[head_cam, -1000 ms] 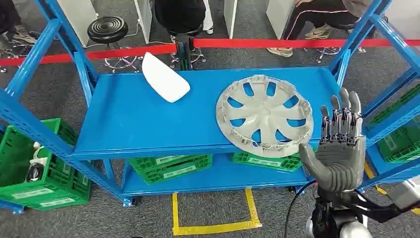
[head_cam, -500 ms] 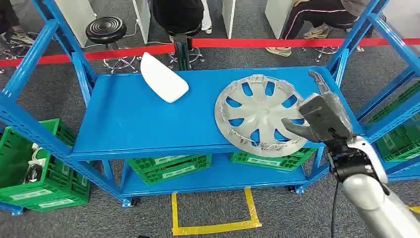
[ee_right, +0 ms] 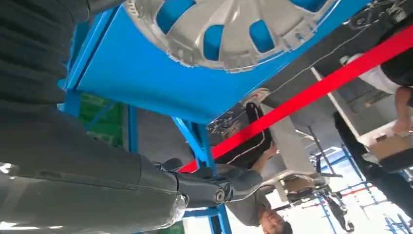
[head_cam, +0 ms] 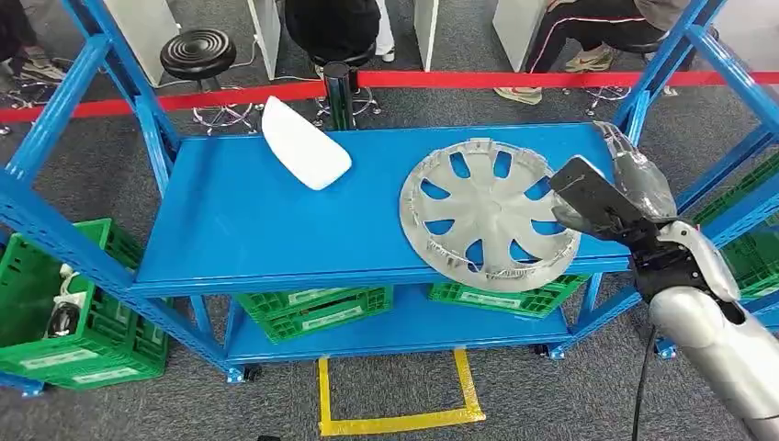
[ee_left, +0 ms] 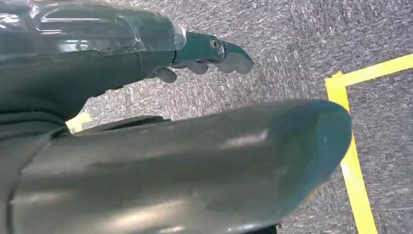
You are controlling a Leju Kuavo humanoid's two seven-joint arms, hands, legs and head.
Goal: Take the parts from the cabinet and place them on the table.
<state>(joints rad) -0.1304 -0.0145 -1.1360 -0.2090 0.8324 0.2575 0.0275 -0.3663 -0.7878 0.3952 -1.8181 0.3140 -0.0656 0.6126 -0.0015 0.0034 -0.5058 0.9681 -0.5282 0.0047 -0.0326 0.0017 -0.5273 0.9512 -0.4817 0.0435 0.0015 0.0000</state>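
Right hand (head_cam: 614, 188) open, holding nothing, just beside the wheel cover's (head_cam: 490, 212) rim on the blue shelf (head_cam: 257, 230). Your target looks light, thin, flexible plastic, likely slippery: grip the near rim edge through a spoke opening

Even bright overhead light, soft short shadows under the blue metal shelf (head_cam: 276, 230), head view sharp, left wrist view's grey thumb (ee_left: 170, 165) blurred close-up with pale glare streaks, right wrist view overexposed at far background

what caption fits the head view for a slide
Right hand open at the edge of a silver hubcap on the blue shelf, a white part behind.
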